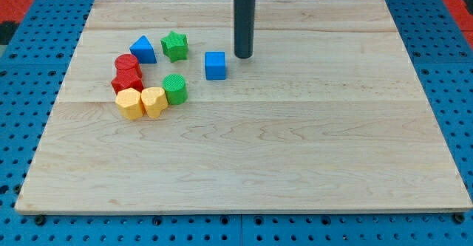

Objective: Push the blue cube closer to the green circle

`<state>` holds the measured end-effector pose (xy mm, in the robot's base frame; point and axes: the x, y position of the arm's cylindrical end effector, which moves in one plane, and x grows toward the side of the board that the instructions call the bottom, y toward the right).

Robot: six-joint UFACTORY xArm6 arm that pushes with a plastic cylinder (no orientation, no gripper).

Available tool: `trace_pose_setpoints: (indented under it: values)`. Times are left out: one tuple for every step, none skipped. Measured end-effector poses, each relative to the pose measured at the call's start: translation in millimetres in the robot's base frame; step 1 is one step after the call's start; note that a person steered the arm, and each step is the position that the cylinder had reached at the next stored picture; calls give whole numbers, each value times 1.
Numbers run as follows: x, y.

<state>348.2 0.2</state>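
The blue cube (215, 65) sits on the wooden board, above and right of the green circle (175, 88). A gap of about a block's width lies between them. My tip (243, 55) stands just to the right of the blue cube and slightly above it in the view, close to it but not touching.
A green star (175, 46) and a blue triangle (143, 49) lie left of the cube. A red circle (127, 63) and a red block (126, 80) sit at the far left. Two yellow blocks (129, 103) (154, 100) lie left of the green circle, one touching it.
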Motion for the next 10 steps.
trace_pose_setpoints:
  values:
    - [21, -34]
    - [27, -48]
    - [60, 2]
    - [92, -12]
    - [73, -37]
    - [44, -25]
    - [3, -35]
    - [8, -67]
    - [10, -102]
    - [12, -110]
